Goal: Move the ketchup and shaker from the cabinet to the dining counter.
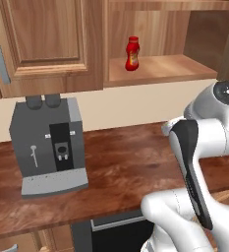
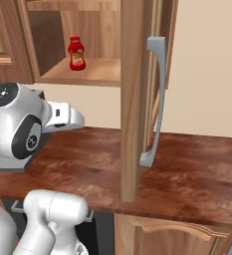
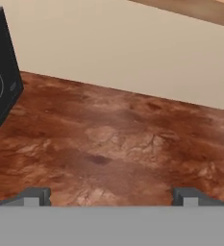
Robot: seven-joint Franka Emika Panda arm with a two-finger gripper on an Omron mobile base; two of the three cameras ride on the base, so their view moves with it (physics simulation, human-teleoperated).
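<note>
While the ketchup (image 1: 132,53) stands in the open cabinet (image 1: 160,69), your hand (image 3: 111,196) hangs released and empty over the table (image 3: 108,144); raise it to the shelf.

Left base view: taken from behind and left of the arm, facing forward over the wooden counter (image 1: 116,167) toward the open cabinet (image 1: 160,69). Right base view: taken from behind and right, facing the same cabinet shelf (image 2: 87,72) past its open door (image 2: 137,99). The ketchup (image 1: 132,53) is shared by both. Hand view: held close above the counter top (image 3: 113,144), directed toward the wall, with the coffee machine (image 3: 0,86) at its left edge.
</note>
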